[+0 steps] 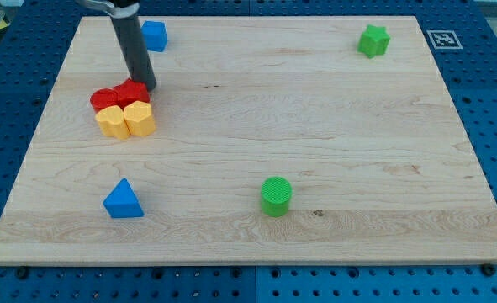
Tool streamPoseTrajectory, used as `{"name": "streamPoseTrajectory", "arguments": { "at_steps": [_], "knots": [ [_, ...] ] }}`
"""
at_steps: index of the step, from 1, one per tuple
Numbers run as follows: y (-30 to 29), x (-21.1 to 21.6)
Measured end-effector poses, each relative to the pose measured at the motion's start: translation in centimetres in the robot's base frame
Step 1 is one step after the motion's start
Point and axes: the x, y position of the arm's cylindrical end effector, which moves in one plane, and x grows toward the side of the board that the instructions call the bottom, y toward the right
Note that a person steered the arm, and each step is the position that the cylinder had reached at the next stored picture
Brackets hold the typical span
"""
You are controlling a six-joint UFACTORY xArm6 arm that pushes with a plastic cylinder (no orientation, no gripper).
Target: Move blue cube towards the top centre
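The blue cube (155, 35) sits near the board's top left, partly behind my rod. My tip (146, 87) rests on the board just below the cube, touching the top right of a tight cluster of two red blocks (119, 96) and two yellow blocks (127, 120). The rod slants up to the view's top left.
A blue triangular block (124, 200) lies at the lower left. A green cylinder (276, 196) stands at the bottom centre. A green star-shaped block (373, 40) sits at the top right. The wooden board (315, 126) lies on a blue perforated table.
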Motion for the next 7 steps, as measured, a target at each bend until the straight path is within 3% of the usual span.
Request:
{"name": "streamPoseTrajectory", "arguments": {
  "at_steps": [3, 5, 6, 7],
  "knots": [
    [1.4, -3.6],
    [1.4, -3.6],
    [-0.1, -5.0],
    [-4.5, -8.9]
  ]
}}
